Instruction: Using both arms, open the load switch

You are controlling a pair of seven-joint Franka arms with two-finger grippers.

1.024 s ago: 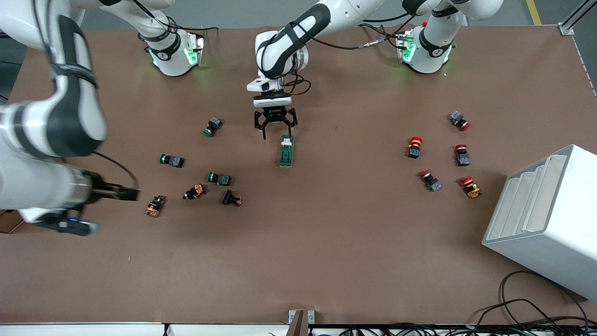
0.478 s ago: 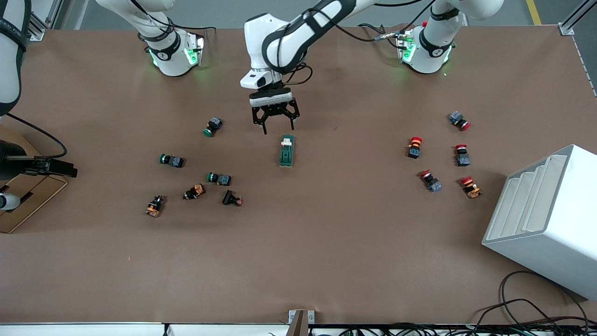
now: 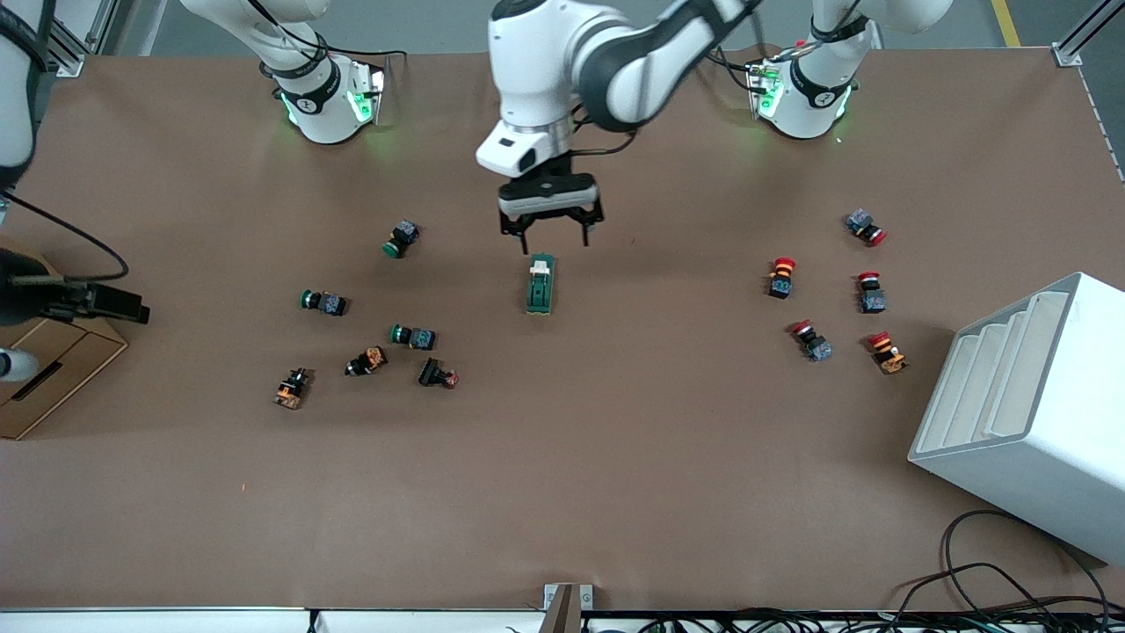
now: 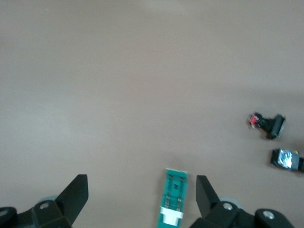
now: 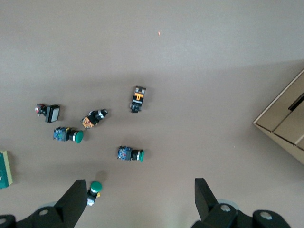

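Observation:
The load switch [image 3: 540, 285] is a dark-green block lying flat at mid-table, its white lever [image 3: 541, 264] at the end toward the robots' bases. My left gripper [image 3: 551, 233] hangs open over that lever end, touching nothing. In the left wrist view the load switch [image 4: 173, 199] lies between the spread fingers of the left gripper [image 4: 142, 183], close to one finger [image 4: 205, 192]. My right gripper [image 3: 132, 309] waits open over the table's edge at the right arm's end. The right wrist view has the right gripper [image 5: 137, 187] high above the table and the load switch [image 5: 4, 168] cut off at the frame's edge.
Green and orange push buttons [image 3: 413, 336] are scattered toward the right arm's end, and red ones [image 3: 870, 292] toward the left arm's end. A white slotted rack [image 3: 1028, 413] stands at the left arm's end. A cardboard box [image 3: 53, 369] sits below the right gripper.
The right arm pulled back from the push buttons to the table's edge. The left gripper rose and shifted slightly toward the left arm's end, staying open but well away from the lever.

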